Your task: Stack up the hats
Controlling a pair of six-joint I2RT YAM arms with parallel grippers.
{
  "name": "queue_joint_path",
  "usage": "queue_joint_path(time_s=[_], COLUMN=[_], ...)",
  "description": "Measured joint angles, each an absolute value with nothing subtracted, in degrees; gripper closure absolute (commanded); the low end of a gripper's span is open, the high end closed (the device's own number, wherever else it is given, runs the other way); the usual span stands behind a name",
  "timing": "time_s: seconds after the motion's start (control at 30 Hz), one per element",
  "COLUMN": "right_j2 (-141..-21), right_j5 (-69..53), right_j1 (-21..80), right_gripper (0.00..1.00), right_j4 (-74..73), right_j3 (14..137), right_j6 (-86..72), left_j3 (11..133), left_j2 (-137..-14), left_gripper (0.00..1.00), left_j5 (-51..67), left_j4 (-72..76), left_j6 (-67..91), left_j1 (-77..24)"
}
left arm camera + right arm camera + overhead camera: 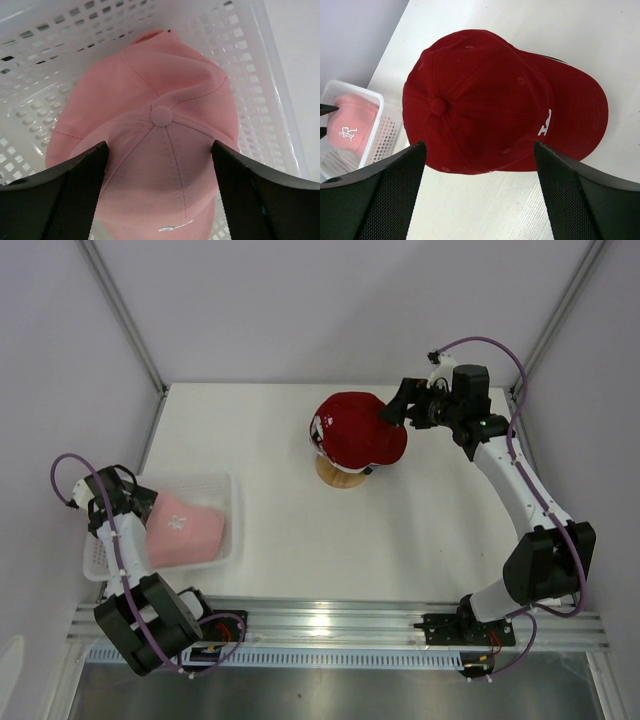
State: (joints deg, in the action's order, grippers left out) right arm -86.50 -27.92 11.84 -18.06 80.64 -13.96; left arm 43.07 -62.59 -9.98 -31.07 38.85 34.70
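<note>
Pink cap [160,90] in basket [270,60], tabletop's left edge; left jaws wide, astride crown, nothing gripped. Right jaws wide, empty, beside red cap [490,100]. Pinch crown centrally, lift straight.

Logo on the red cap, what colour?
White: the logo on the red cap shows best in the right wrist view.
</note>
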Motion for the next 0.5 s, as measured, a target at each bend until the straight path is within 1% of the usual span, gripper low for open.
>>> queue_joint_path(time_s=[0.03,0.07,0.13,0.17,0.23,0.27,0.3,0.5], right_j2=[-86.59,-86.7,-86.8,-86.87,-86.94,-86.96,-86.98,-86.98], right_j5=[-27.9,-27.9,-27.9,-27.9,-27.9,-27.88,-27.9,-27.94], right_j1=[11.84,11.84,11.84,11.84,11.84,11.84,11.84,11.84], right_gripper=[0.09,0.09,0.1,0.09,0.09,0.09,0.1,0.09], right_j4=[-18.06,-18.06,-18.09,-18.11,-18.13,-18.13,-18.17,-18.13], right_j3=[80.64,80.64,80.64,80.64,80.71,80.71,80.75,81.01], right_j6=[-13.96,-13.96,-13.96,-13.96,-13.96,-13.96,-13.96,-14.5], left_j3=[43.07,43.07,43.07,43.07,43.07,43.07,43.07,43.07], left_j2=[-62.72,-62.78,-62.78,-62.78,-62.81,-62.81,-62.78,-59.59], left_gripper=[0.21,0.31,0.44,0.59,0.73,0.91,0.99,0.99], left_j5=[-9.28,-8.71,-8.16,-7.94,-7.18,-6.76,-6.59,-3.05], left_j4=[-30.72,-30.5,-30.13,-30.0,-29.85,-29.82,-29.82,-30.09], left_j6=[38.57,38.41,38.11,37.76,37.28,37.01,37.26,35.27], left_j1=[34.7,34.7,34.7,34.7,34.7,34.7,34.7,34.79])
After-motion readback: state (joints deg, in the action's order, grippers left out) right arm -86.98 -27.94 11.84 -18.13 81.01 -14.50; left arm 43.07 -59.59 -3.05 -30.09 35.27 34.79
